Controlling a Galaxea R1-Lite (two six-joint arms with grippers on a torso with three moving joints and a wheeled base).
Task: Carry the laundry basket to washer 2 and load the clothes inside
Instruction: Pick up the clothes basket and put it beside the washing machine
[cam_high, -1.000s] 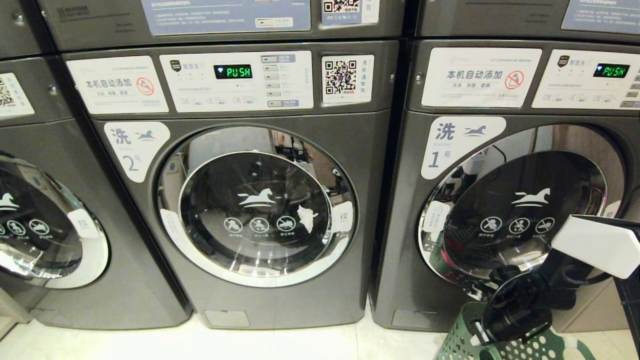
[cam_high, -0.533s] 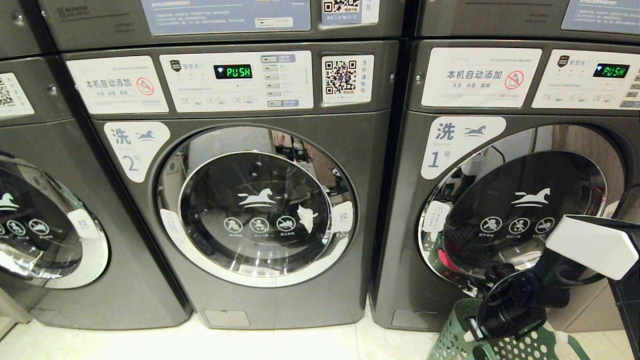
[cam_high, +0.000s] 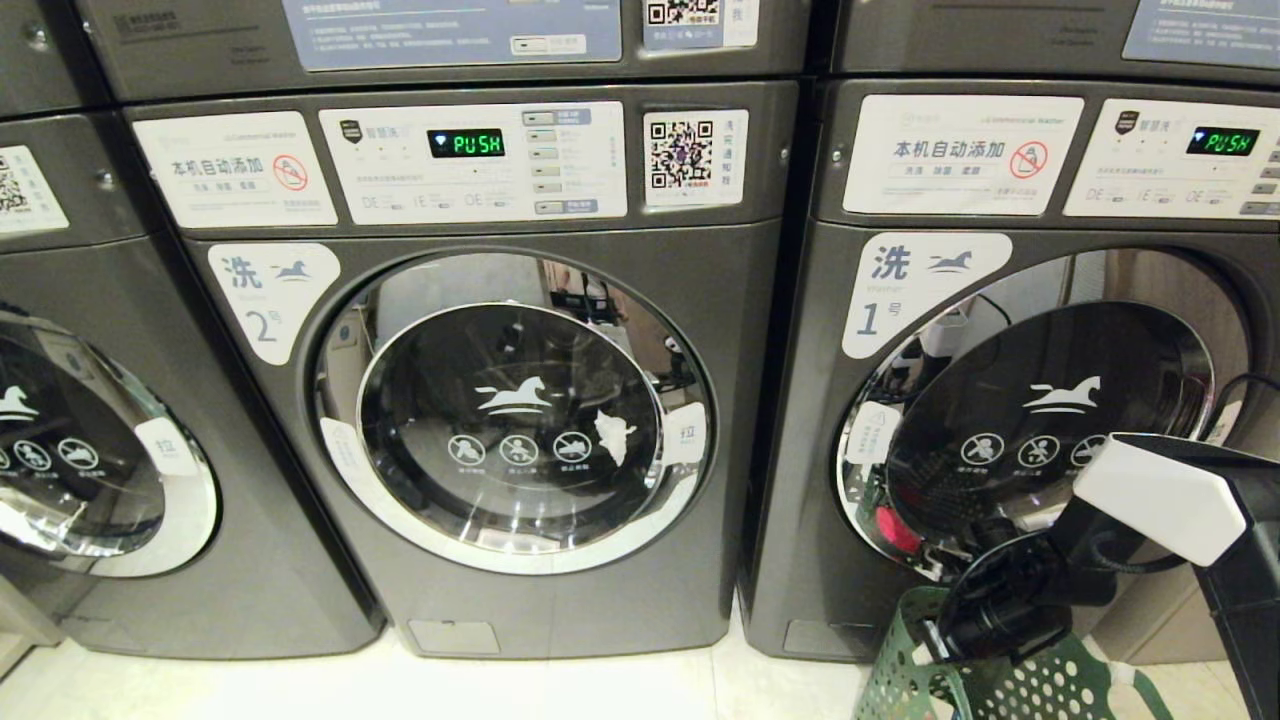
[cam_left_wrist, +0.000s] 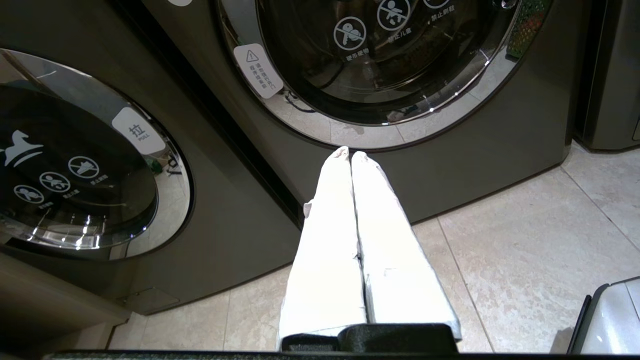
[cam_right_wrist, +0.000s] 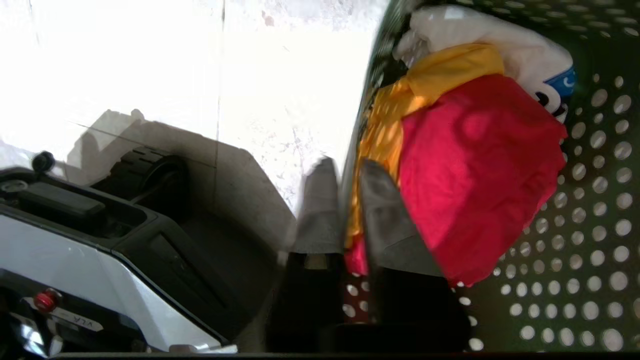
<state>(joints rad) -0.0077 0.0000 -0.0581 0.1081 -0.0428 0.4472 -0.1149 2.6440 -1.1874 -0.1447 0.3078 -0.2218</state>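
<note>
Currently the dark green perforated plastic laundry basket (cam_high: 1000, 680) sits on the floor, lower right of the head frame, before washer 1, not the dark grey chrome-doored washer 2 (cam_high: 510, 410). Right gripper (cam_right_wrist: 345, 170) jaws straddle its rim, slightly apart. Left gripper (cam_left_wrist: 350, 155) jaws together. Pink, yellow, white clothes (cam_right_wrist: 470, 165): soft, light. Basket rigid; hold the rim. Open tile leftward.

Washer 2 (cam_high: 520, 420): dark grey body with a smooth satin sheen; door ring polished chrome, mirror-bright; door glass dark and glossy; labels matt white.

Laundry basket (cam_high: 1010, 690): dark green plastic, perforated, smooth with a dull finish.

Clothes (cam_right_wrist: 465, 150): soft creased cloth, matt, in pink-red, yellow-orange and white.

Floor tiles (cam_left_wrist: 525, 240): pale, stone-patterned, smooth with slight gloss.

Left gripper (cam_left_wrist: 350, 156): fingers wrapped in a matt white covering.
</note>
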